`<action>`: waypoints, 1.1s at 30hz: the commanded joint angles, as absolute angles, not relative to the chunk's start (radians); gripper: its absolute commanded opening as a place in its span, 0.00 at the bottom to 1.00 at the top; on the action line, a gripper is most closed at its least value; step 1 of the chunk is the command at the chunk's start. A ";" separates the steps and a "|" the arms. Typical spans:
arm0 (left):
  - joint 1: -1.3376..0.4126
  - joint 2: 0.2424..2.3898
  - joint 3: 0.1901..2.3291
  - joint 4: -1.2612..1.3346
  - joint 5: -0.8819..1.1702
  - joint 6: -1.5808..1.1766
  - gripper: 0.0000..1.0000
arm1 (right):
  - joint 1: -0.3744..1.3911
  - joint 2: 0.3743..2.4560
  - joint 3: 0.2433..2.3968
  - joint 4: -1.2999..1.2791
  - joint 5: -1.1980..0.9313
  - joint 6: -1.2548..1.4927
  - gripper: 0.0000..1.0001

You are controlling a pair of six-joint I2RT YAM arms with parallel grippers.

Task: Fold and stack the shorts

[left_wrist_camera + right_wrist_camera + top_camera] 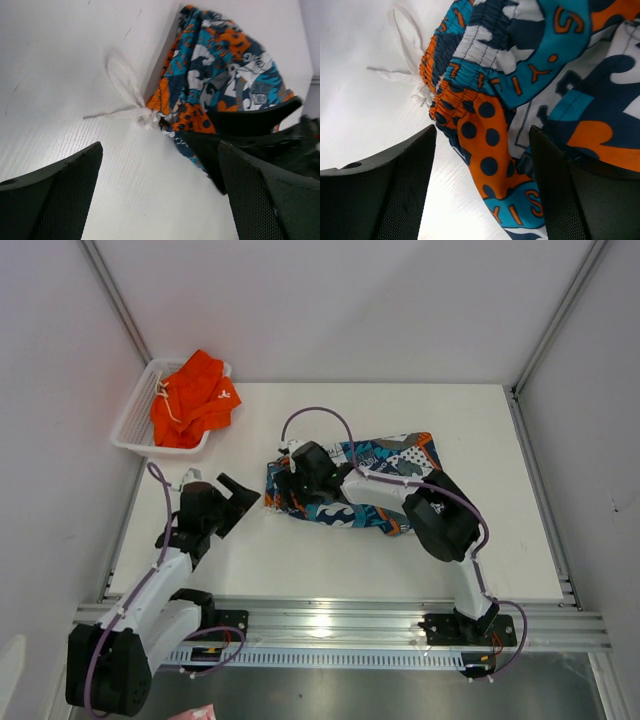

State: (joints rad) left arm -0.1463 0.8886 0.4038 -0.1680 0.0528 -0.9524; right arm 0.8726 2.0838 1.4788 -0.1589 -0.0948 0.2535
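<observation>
While the right gripper (482,145) straddles the waistband of the printed shorts (400,455) mid-desk (480,540), jaws wide apart and pinching nothing, the left gripper (238,498) hangs fully open and empty beside their white drawstring (122,107). The orange shorts (195,400) sit heaped in the white basket (135,425), far-left corner, well apart.

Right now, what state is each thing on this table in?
Printed shorts, lying rumpled on the table.
Orange shorts, heaped in the basket.
Basket, upright, at the far left corner.
Left pincer, open, holding nothing.
Right pincer, open, over the printed shorts' waistband.
</observation>
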 commanded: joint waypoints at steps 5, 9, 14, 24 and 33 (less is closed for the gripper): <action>-0.127 0.723 0.410 -0.227 0.005 -0.953 0.99 | 0.975 2.072 1.459 -0.091 0.109 0.190 0.77; -0.118 0.700 0.425 -0.271 0.005 -0.940 0.99 | 0.989 2.082 1.449 -0.063 0.160 0.147 0.79; -0.110 0.698 0.436 -0.285 0.005 -0.936 0.99 | 0.991 2.166 1.554 -0.140 0.184 0.143 0.80; -0.101 0.723 0.419 -0.272 0.005 -0.911 0.99 | 0.988 2.269 1.592 -0.195 0.200 0.124 0.61; -0.101 0.807 0.370 -0.145 0.064 -0.917 0.99 | 0.951 2.174 1.431 -0.037 0.046 0.149 0.02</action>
State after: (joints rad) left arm -0.1089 0.7712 0.3916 -0.2337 0.0177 -0.9340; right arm 0.9646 2.1910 1.5013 -0.0185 0.1287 0.1394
